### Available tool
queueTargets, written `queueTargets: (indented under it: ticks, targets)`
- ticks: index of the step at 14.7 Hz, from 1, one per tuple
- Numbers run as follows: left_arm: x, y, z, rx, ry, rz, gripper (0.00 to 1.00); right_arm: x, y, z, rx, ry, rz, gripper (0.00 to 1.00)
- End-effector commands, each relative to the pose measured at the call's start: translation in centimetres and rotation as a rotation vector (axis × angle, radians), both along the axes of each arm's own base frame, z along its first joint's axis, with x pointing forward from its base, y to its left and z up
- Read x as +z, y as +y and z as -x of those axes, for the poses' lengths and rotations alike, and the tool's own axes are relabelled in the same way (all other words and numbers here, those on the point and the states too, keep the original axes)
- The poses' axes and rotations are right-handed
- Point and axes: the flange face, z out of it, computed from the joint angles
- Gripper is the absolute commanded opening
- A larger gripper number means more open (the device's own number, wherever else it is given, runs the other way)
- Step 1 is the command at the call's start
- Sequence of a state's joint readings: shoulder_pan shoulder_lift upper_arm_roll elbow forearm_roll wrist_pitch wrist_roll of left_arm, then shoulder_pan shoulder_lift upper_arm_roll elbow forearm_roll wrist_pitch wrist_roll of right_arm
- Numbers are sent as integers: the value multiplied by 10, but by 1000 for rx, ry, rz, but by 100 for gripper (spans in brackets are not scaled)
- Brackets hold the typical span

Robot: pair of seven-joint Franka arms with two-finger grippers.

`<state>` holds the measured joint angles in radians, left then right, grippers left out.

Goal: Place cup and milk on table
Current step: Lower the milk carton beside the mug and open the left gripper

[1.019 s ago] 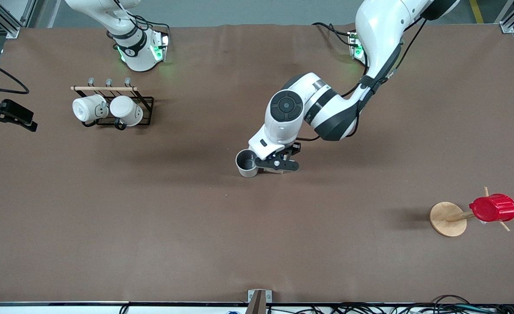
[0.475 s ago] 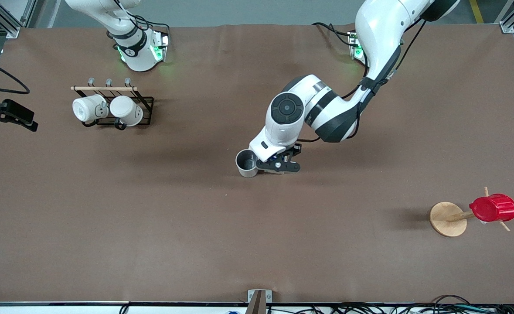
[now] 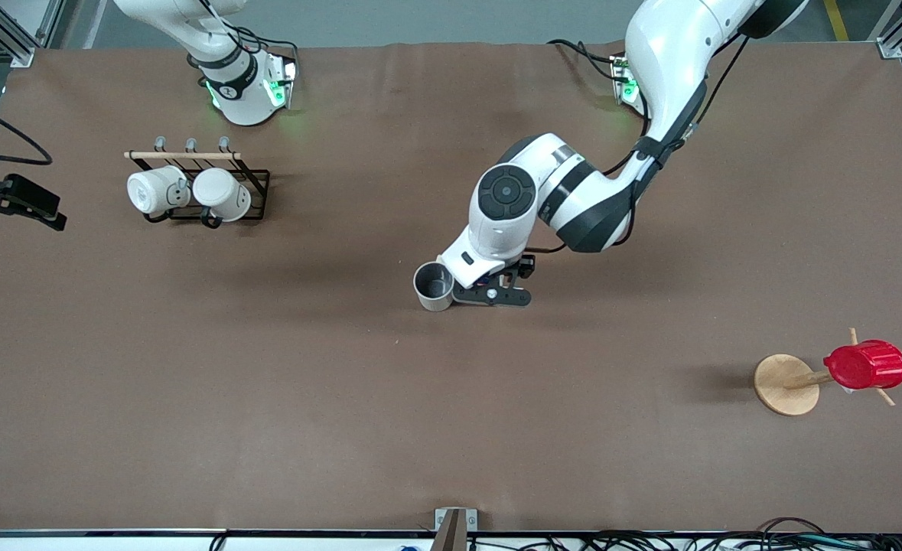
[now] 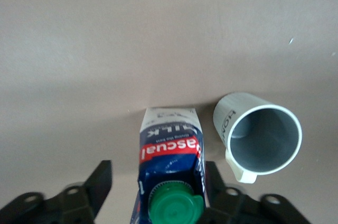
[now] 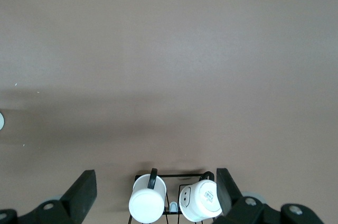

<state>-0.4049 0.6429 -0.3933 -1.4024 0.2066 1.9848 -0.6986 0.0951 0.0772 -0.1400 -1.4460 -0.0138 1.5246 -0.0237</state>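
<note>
Milk [image 4: 170, 182] stands on the table [image 3: 267, 398] just beside the cup [image 3: 433, 286]; our left gripper [image 4: 158, 189] spreads clear, apparently releasing. Our right gripper [image 5: 156, 195] waits, fingers apart, above the mug rack [image 5: 171, 198].

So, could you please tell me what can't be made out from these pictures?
- Front view: the milk is hidden under the left gripper and its wrist.
- Left wrist view: the cup shows only part of its lettering; the rest curves out of sight round its side.
- Front view: the right gripper is partly cut off by the picture's left edge. The right wrist view shows it, open over the two white mugs, themselves cut by that picture's edge.
</note>
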Motion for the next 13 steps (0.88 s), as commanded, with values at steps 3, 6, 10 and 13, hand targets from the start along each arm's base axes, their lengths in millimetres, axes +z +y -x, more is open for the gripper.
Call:
queueTargets:
  ticks: [3, 6, 10, 13]
  targets:
    - [95, 48, -16, 68, -99, 3, 100, 4, -1, 0, 4, 2, -15, 100]
    - [132, 92, -13, 124, -84, -25, 100, 4, -10, 0, -9, 2, -15, 100]
    - [160, 168, -19, 220, -80, -12, 100, 4, -17, 1, -4, 2, -20, 100]
    - [182, 219, -27, 191, -82, 30, 100, 4, -7, 0, 14, 1, -16, 100]
